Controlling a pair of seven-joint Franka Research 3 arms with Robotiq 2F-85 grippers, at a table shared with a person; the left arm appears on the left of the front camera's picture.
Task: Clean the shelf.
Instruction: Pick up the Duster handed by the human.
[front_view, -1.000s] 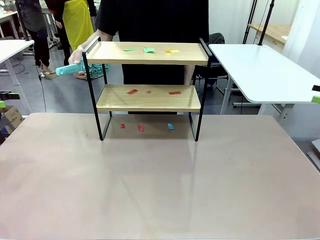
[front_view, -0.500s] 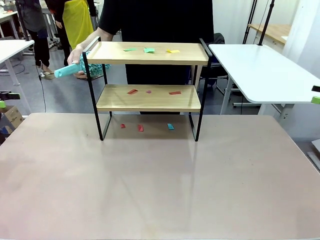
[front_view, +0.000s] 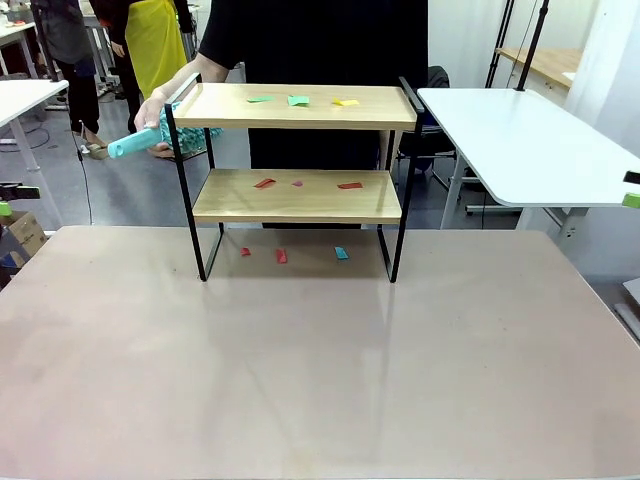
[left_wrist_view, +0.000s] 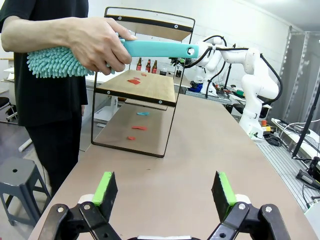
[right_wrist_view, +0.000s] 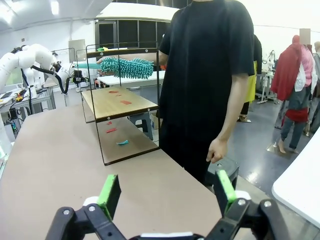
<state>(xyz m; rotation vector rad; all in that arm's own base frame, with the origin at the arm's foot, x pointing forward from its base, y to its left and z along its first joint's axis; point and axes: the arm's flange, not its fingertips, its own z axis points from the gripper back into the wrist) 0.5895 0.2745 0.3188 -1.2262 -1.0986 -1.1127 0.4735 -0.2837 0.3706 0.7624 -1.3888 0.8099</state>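
Observation:
The shelf (front_view: 297, 196), two light wooden boards in a thin black frame, stands at the far middle of the table. Green and yellow paper scraps (front_view: 298, 100) lie on its top board. Red scraps (front_view: 264, 183) lie on the lower board, and red and teal ones (front_view: 281, 256) on the table under it. A person behind the shelf holds a teal fluffy duster (front_view: 135, 143) (left_wrist_view: 60, 61) (right_wrist_view: 128, 67) by its head at the shelf's left end. My left gripper (left_wrist_view: 164, 189) is open above the table's left edge. My right gripper (right_wrist_view: 165, 192) is open at the right edge.
A white side table (front_view: 530, 145) stands at the back right and another white table (front_view: 25, 95) at the far left. Other people stand behind at the back left. A grey stool (left_wrist_view: 17, 176) sits on the floor beside the person.
The person's hand has kept the teal duster in about the same place at the shelf's left end. Scraps and shelf have not moved.

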